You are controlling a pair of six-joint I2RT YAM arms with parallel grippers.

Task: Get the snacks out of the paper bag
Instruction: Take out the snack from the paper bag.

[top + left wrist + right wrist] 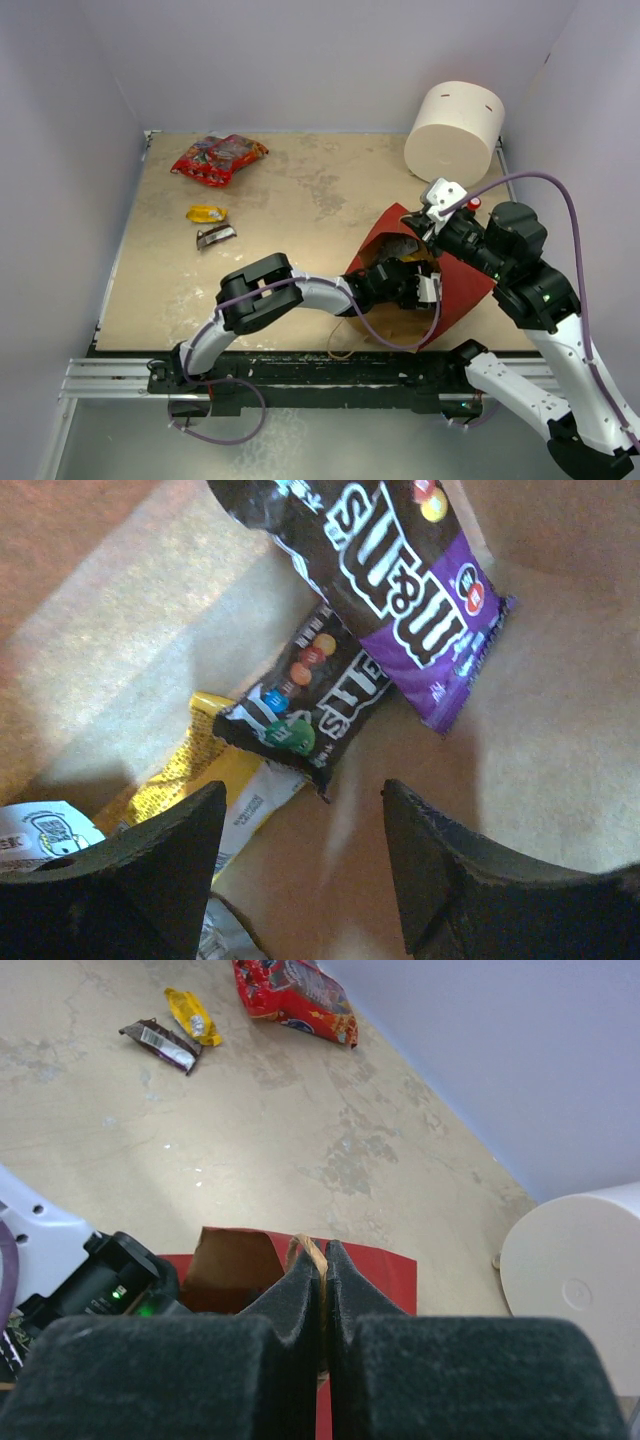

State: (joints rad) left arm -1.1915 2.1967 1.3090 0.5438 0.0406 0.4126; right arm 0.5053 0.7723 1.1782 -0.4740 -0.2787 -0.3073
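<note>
The red-brown paper bag [462, 288] lies on the table at right, mouth facing left. My right gripper [432, 222] is shut on its string handle [311, 1250] and holds the bag's top edge [375, 1268] up. My left gripper [425, 286] is inside the bag, open and empty [303, 792]. Just ahead of it on the tan kraft floor lie a large dark purple candy packet [400, 590], a smaller dark candy packet [305, 705] and a yellow wrapper [215, 780]. On the table at far left lie the red cartoon-printed bag [220, 158], a yellow wrapper [207, 213] and a dark purple-brown packet [216, 236].
A white cylinder [455, 130] stands at the back right, close behind the bag; it also shows in the right wrist view [580, 1280]. Grey walls enclose the table on three sides. A white-labelled item [40, 830] lies at the left edge inside the bag.
</note>
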